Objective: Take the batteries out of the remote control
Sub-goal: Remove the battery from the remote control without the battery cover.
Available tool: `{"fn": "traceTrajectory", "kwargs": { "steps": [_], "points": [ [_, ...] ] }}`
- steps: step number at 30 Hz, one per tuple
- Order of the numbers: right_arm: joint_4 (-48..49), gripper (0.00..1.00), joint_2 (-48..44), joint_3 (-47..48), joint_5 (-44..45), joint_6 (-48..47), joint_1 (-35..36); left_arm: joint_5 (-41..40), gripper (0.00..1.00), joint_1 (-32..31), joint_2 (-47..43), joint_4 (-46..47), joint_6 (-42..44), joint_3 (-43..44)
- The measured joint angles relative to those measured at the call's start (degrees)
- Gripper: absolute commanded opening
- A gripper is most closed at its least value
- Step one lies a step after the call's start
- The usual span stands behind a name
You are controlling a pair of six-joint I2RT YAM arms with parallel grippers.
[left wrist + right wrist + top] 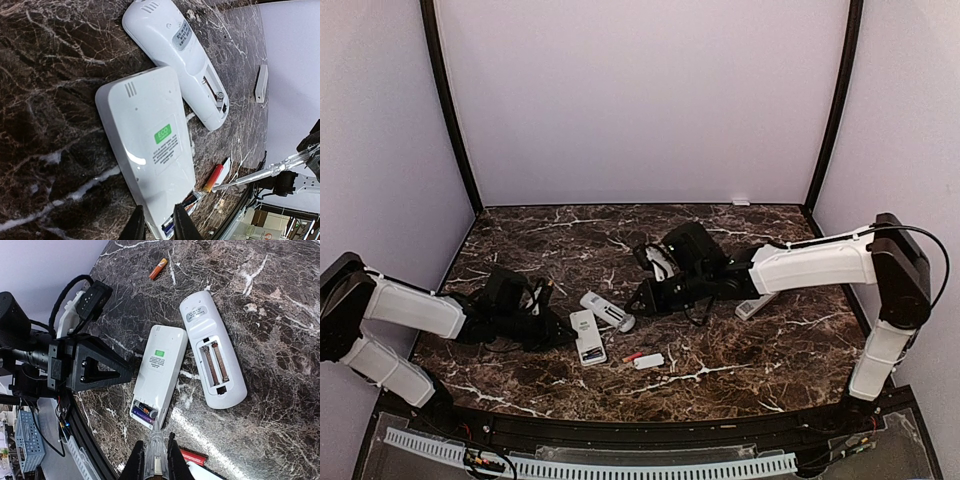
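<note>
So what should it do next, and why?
Probably ease the right claw forward so its clear pick reaches the open end of the green-stickered remote. Two batteries sit in there, while the other remote lies with its compartment empty.

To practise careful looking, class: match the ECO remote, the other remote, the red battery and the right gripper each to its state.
Things:
1. ECO remote
2. other remote
3. red battery
4. right gripper

States:
A. lying loose on the table
B. compartment open and empty
C. shut on a clear stick
D. two batteries inside

Pairs: 1-D, 2-B, 3-A, 4-C
</note>
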Motion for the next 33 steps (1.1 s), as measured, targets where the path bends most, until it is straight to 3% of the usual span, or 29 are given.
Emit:
{"fn": "traceTrajectory", "kwargs": {
  "steps": [33],
  "points": [
    [-9.0,0.00,5.6,10.8,8.5,-7.6,8.6,2.4,0.14,0.0,3.5,1.3,0.3,0.3]
  ]
}}
